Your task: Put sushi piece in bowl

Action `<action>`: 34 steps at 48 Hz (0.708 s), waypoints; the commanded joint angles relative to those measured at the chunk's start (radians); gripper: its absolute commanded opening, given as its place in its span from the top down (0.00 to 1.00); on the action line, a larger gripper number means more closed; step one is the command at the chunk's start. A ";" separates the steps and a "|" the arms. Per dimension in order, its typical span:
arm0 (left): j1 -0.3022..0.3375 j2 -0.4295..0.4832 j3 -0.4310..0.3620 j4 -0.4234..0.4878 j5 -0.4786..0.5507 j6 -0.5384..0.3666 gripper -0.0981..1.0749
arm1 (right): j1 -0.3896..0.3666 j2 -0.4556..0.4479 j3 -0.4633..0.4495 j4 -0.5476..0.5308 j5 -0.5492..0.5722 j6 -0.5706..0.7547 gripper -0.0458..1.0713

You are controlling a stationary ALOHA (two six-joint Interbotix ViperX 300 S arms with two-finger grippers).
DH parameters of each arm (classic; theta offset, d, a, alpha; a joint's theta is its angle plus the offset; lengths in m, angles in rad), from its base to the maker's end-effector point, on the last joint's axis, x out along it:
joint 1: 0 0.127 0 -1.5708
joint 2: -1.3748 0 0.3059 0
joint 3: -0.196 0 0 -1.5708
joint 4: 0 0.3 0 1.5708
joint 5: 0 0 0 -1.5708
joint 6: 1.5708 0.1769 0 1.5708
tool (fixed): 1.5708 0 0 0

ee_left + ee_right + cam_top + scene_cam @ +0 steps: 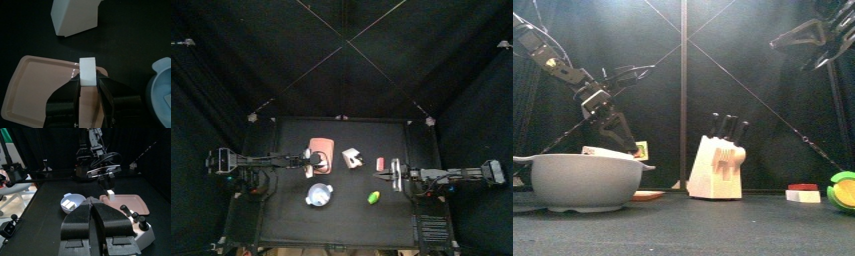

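My left gripper [87, 84] is shut on a white sushi piece [87, 67] and holds it over the edge of the flat pink slab [30, 85]. The bluish-white bowl [161, 85] lies just beside it. In the top view the left gripper [313, 161] is by the slab [322, 150], and the bowl [319, 194] stands nearer the table's front. The right wrist view shows the held piece [109, 193] hanging above the slab [130, 203], with the bowl [72, 201] to one side. My right gripper [93, 202] is shut and empty, at the right [392, 176].
A white knife block [352, 156] stands mid-table to the right of the slab; it also shows in the front view [718, 168]. A small red-and-white piece [381, 162] and a green-yellow object [374, 198] lie towards the right. Black curtains surround the table.
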 commanded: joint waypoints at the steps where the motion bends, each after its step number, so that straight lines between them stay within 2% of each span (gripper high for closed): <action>1: -0.005 -0.005 -0.011 -0.011 -0.003 -0.002 0.53 | 0.000 0.008 -0.009 0.002 -0.008 0.002 0.95; 9: -0.029 -0.032 -0.011 -0.015 -0.003 -0.002 0.53 | 0.003 0.008 -0.009 0.003 -0.008 0.003 0.95; 19: -0.124 -0.106 -0.003 -0.057 0.000 -0.003 0.53 | 0.005 0.011 -0.009 0.005 -0.008 0.003 0.95; 27: -0.233 -0.183 0.041 -0.144 0.008 -0.005 0.53 | 0.008 0.017 -0.011 0.005 -0.008 0.002 0.95; 34: -0.319 -0.235 0.075 -0.265 0.002 -0.005 0.53 | 0.009 0.020 -0.012 0.002 -0.009 0.002 0.95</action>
